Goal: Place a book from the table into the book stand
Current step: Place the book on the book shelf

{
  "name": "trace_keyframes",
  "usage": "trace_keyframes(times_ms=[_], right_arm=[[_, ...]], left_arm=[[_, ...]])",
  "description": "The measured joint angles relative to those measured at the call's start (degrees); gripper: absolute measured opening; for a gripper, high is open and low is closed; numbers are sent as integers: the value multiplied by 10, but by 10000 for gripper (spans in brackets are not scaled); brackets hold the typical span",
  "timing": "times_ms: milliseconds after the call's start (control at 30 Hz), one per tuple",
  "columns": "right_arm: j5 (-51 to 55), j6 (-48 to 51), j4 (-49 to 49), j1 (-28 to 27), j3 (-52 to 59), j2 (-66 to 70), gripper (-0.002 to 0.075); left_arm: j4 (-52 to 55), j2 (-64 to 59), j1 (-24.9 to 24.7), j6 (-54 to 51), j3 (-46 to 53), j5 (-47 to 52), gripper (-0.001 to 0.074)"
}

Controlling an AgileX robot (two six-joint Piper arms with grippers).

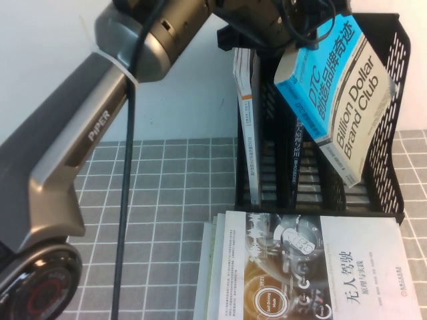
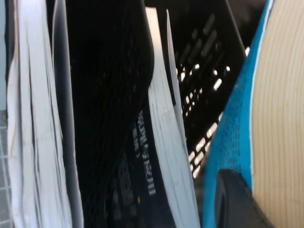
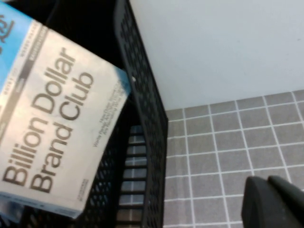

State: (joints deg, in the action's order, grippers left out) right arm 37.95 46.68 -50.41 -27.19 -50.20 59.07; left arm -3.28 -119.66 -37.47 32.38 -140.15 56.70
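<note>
Tabletop [image 1: 160,200] under your arms carries the black book stand [image 1: 393,100]. Over its right compartment hangs the book [image 1: 343,93], tilted, long axis slanting down to the right. Your left gripper [image 1: 283,40] is clamped on its upper corner. Your right gripper [image 3: 275,202] hovers beside the stand, fingers together.
</note>
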Motion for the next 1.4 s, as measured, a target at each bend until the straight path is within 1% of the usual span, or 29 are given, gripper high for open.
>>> trace_keyframes(times_ms=[167, 467, 767, 1133, 1400], right_arm=[[16, 22, -40, 0, 0, 0, -3], [69, 39, -45, 0, 0, 0, -3], [91, 44, -45, 0, 0, 0, -3], [112, 45, -45, 0, 0, 0, -3], [114, 59, -64, 0, 0, 0, -3]], left_arm=[[37, -18, -18, 26, -3, -24, 183], [133, -23, -75, 67, -3, -44, 182], [243, -23, -133, 154, -4, -21, 182], [308, -23, -200, 181, -56, 6, 182], [359, -23, -207, 201, -62, 20, 182]])
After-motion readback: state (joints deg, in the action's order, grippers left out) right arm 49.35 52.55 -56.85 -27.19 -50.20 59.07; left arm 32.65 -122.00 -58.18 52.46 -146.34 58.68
